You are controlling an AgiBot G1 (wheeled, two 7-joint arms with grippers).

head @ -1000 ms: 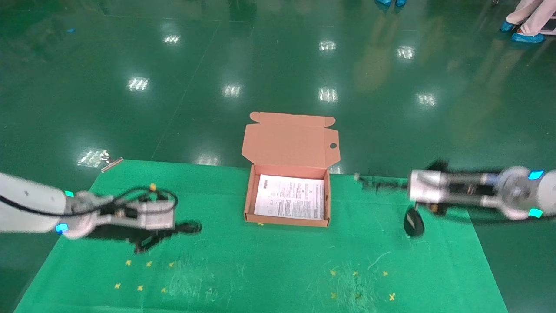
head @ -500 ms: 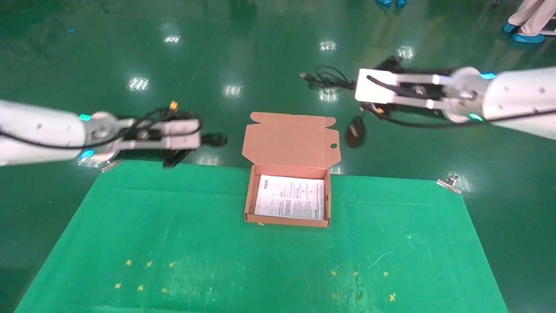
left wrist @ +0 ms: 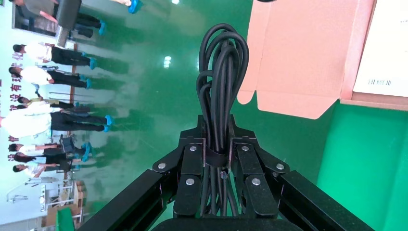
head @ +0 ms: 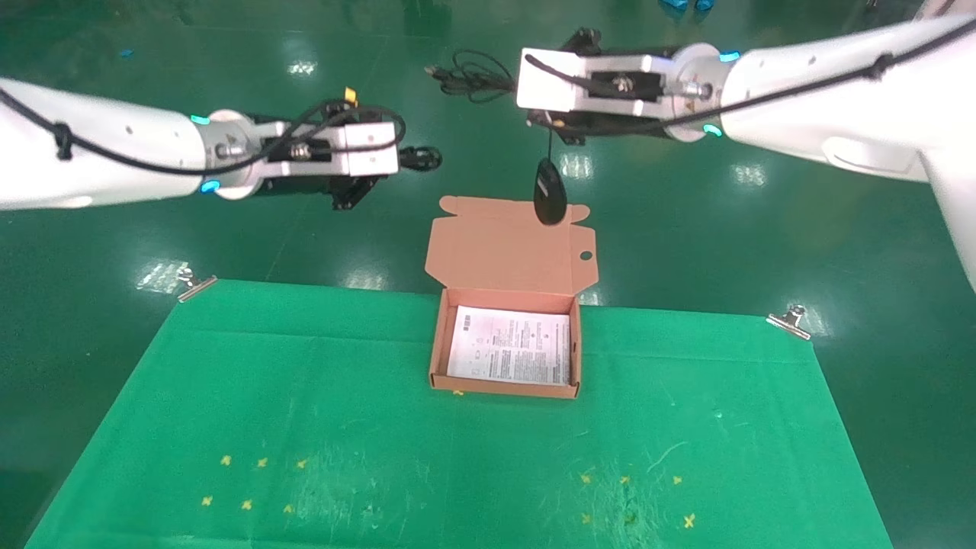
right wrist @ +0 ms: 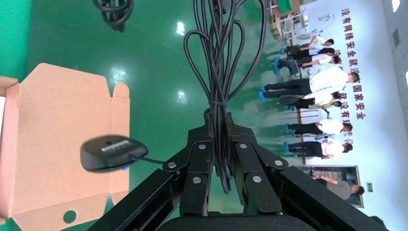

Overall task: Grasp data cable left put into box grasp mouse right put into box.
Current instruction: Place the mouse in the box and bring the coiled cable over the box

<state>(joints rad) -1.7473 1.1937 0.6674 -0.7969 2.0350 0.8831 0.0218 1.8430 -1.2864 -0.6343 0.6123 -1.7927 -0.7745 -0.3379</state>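
Note:
The open cardboard box (head: pixel 435 347) sits at the back middle of the green mat, with a white printed sheet (head: pixel 509 344) inside and its lid (head: pixel 488 248) folded back. My left gripper (head: pixel 406 158) is raised left of and behind the lid, shut on the black data cable (left wrist: pixel 222 67) at its tie. My right gripper (head: pixel 509 76) is raised above the lid, shut on the mouse's bundled cord (right wrist: pixel 216 62). The mouse (head: pixel 550 200) hangs below it on its cord, over the lid's far edge, and shows in the right wrist view (right wrist: pixel 111 153) with its label side visible.
The green mat (head: pixel 305 396) covers the table, held by metal clips at its back left (head: pixel 195 284) and back right (head: pixel 789 321) corners. Small yellow crosses mark the mat near the front. Shiny green floor lies beyond.
Both arms rose from the mat and swung inward toward the box. The left carried the data cable up; the right carried the cord with the mouse dangling, from the right side to above the lid.

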